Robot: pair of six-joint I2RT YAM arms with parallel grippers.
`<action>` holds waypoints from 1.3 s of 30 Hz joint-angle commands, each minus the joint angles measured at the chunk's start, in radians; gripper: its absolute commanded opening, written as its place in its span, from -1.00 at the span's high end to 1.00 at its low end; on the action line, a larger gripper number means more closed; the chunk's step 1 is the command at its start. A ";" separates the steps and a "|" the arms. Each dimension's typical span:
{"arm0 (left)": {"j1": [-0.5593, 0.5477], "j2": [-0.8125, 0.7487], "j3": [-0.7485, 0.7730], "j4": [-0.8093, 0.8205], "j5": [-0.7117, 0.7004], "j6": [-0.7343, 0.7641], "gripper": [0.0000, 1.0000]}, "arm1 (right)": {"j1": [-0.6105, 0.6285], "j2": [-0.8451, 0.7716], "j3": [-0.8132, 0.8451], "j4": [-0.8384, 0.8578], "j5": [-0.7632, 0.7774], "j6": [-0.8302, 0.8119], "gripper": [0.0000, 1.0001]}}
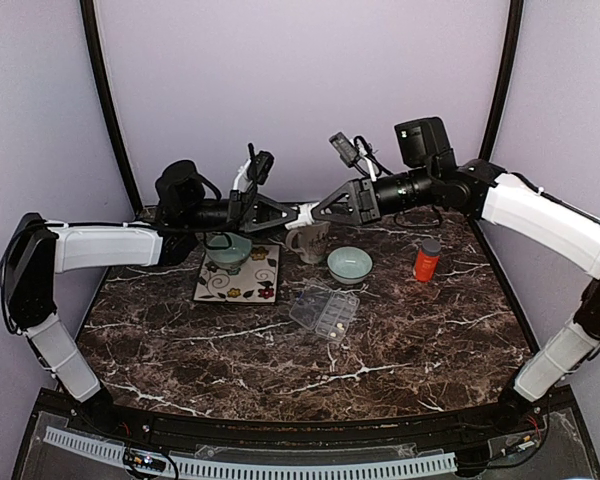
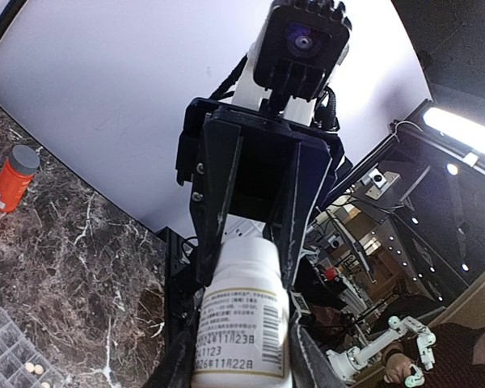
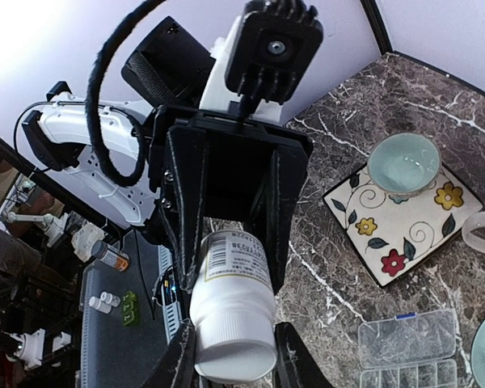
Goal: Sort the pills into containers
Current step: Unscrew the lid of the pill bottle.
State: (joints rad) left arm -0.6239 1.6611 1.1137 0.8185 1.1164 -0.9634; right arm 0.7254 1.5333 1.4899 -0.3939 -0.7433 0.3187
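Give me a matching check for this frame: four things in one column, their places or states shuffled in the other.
1 white bottle
2 orange bottle
3 pill box
4 flowered tile

A bears a green bowl
B open, pills inside
C held between left gripper and right gripper
D stands capped on the table

Pairs: 1-C, 2-D, 3-B, 4-A

Robot body: left arm (image 1: 105,247) and right arm (image 1: 540,215), white shells, black joints; left gripper (image 1: 300,213) and right gripper (image 1: 318,211), black triangular screwed frames; black wrist cameras (image 3: 275,48); looping black cables (image 3: 113,97).
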 commanded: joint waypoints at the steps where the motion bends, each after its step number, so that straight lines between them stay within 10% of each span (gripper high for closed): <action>1: -0.002 0.005 0.037 0.216 0.099 -0.176 1.00 | 0.011 -0.031 0.016 0.038 0.044 -0.109 0.95; 23: -0.002 0.066 0.034 0.415 0.146 -0.337 1.00 | 0.013 -0.049 0.003 0.017 0.131 -0.174 0.77; 39: -0.001 0.082 0.061 0.356 0.150 -0.282 1.00 | 0.014 -0.025 0.028 0.014 0.108 -0.161 0.18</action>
State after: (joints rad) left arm -0.6197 1.7580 1.1355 1.1503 1.2140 -1.2884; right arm 0.7475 1.5013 1.4914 -0.3977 -0.6754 0.1593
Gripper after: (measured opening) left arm 0.340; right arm 0.391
